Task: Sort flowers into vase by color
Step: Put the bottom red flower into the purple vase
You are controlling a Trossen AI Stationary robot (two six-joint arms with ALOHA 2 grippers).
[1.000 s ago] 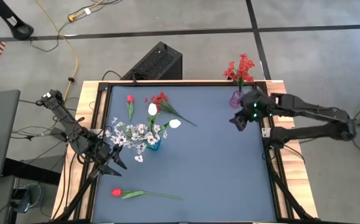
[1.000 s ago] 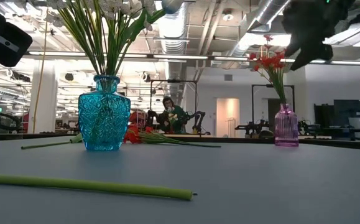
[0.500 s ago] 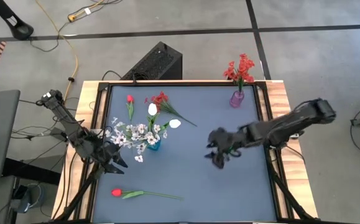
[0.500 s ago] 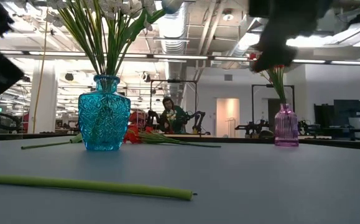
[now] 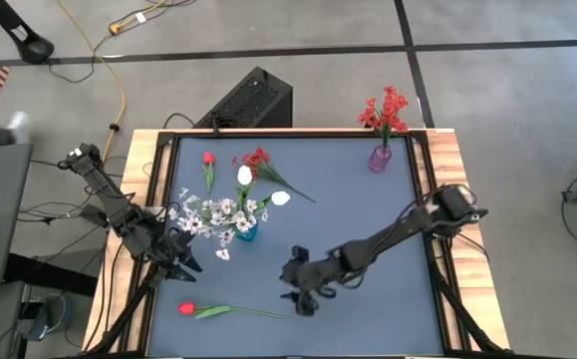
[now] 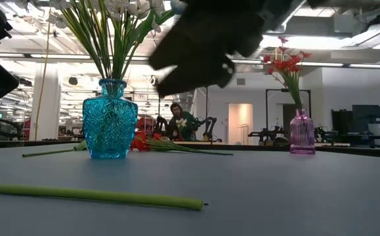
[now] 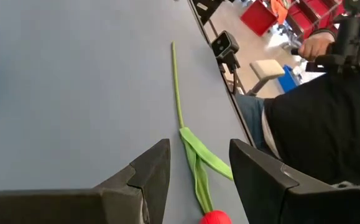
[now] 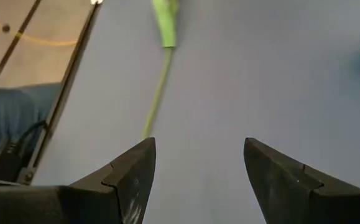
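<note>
Right gripper spread wide and empty, over the mat near the red tulip's stem tip; left gripper also parted, empty, by the blue vase.
White sprays sit in the blue vase, red ones in the purple vase. Left: the front tulip, lying flat, stem crosswise, bud toward the left arm, plus several flowers behind the blue vase.
</note>
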